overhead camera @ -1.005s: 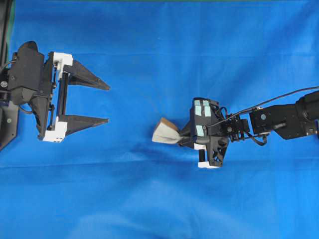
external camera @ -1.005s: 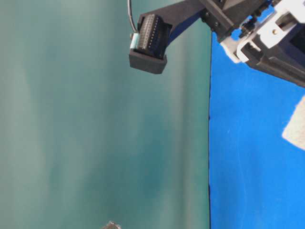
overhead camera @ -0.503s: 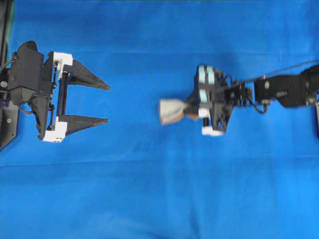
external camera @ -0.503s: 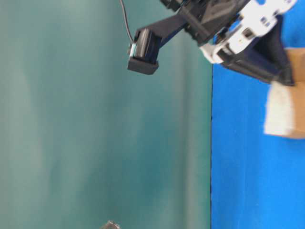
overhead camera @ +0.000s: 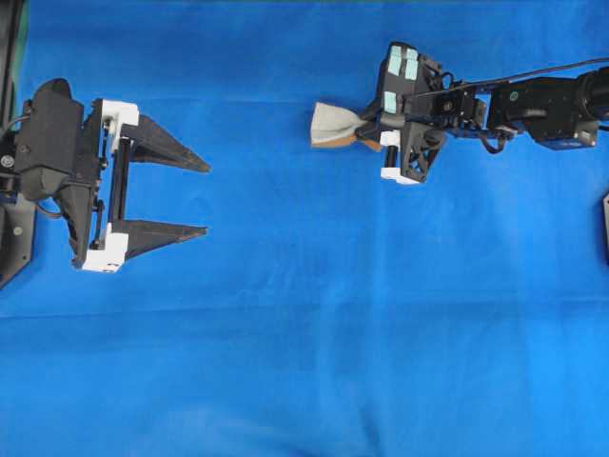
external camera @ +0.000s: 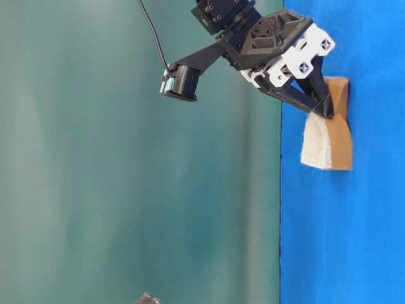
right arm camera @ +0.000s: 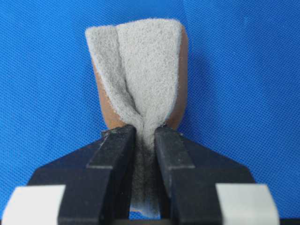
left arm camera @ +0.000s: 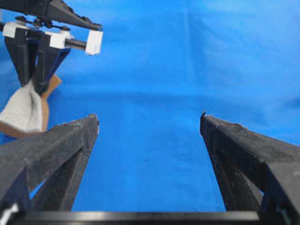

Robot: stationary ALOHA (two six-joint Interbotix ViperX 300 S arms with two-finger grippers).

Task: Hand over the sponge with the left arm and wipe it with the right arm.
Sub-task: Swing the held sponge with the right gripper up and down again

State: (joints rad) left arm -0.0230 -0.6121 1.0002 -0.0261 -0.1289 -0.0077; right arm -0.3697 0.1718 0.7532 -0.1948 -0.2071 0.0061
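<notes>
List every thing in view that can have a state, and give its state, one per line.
sponge: pinched across its middle, squeezed into a fold, grey side toward the wrist camera.
right gripper: shut on the sponge.
left gripper: open wide, nothing between its fingers.
blue cloth: spread flat, a few slight wrinkles.

Even, bright, diffuse light in all views; colours saturated, no glare. Shadows faint: soft dark creases on the blue cloth (overhead camera: pixel 304 314). Overhead view sharp throughout. Left wrist view: near fingers (left arm camera: pixel 51 150) soft, slightly out of focus. Right wrist view: sponge (right arm camera: pixel 140 79) nap crisp.
</notes>
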